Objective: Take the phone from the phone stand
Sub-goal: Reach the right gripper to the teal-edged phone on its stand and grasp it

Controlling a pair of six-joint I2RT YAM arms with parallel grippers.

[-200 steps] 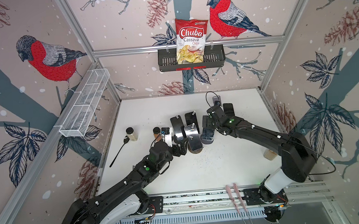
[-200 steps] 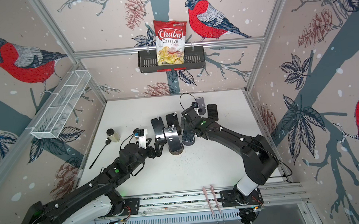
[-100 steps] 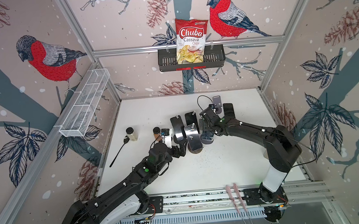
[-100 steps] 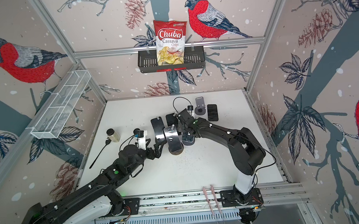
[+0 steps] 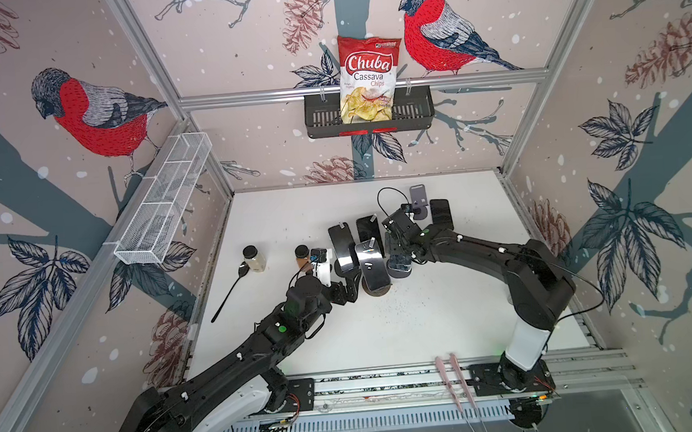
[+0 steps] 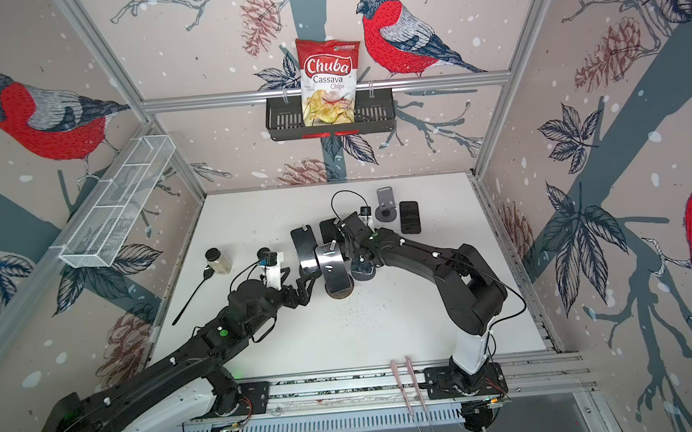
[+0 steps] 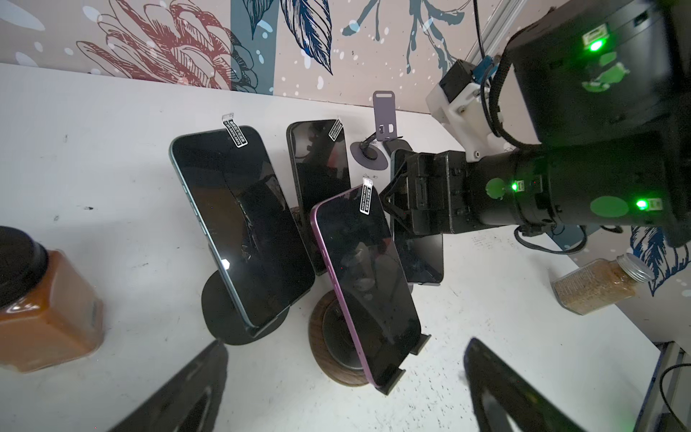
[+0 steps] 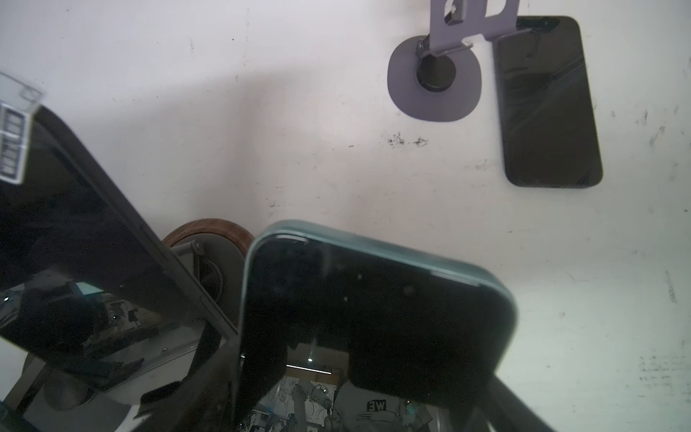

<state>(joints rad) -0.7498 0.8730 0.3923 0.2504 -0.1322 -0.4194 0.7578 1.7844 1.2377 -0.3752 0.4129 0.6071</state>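
The right pincer (image 5: 396,249) is reaching down over the phone (image 8: 374,299) and straddling its upper end. A finger is sitting at each long edge, so the phone is lying right between the jaws. Whether they are pressing on it or only flanking it, I cannot tell; the gap is looking about as narrow as the phone is wide. The phone is leaning in its stand (image 5: 401,272) directly beneath the pincer, so it is not yet out.

The left pincer (image 5: 347,288) is hanging wide and empty, facing the purple phone (image 7: 366,280) just ahead of it. The green phone (image 7: 239,224) and the black phone (image 7: 321,168) are standing farther ahead of its tips, each propped up.

Well past the right pincer's tips, an empty stand (image 8: 433,82) is sitting with a flat phone (image 8: 549,101) lying just beside it — that one is looking done. For the phone between the jaws, I judge the work is only beginning — firming the grip, lifting it clear of the stand and laying it on the table (image 5: 426,315) are all remaining.
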